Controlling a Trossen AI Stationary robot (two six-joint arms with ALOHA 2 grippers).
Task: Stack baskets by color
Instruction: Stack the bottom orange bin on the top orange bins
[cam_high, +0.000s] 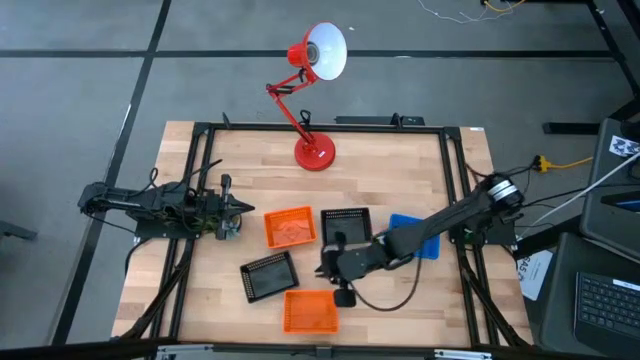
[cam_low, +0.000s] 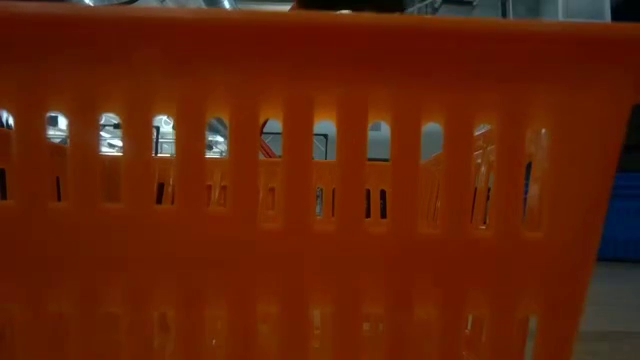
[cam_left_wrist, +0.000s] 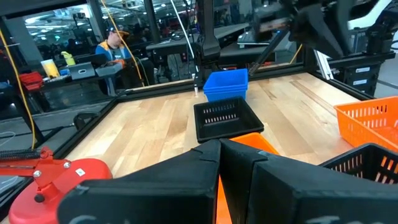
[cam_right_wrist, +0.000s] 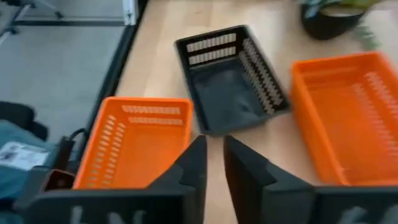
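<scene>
While baskets lie unstacked, orange basket holds nothing visible.

Red desk lamp on wooden table, seated person beyond

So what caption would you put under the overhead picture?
Two arms over a wooden table with orange, black and blue baskets and a red desk lamp.

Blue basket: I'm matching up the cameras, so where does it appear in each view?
High view: blue basket right of centre, partly under the right arm.
Low view: blue sliver at the right edge.
Left wrist view: far middle, behind a black basket.
Right wrist view: not in it.
Shared landmark: the front orange basket, seen in all four.
</scene>
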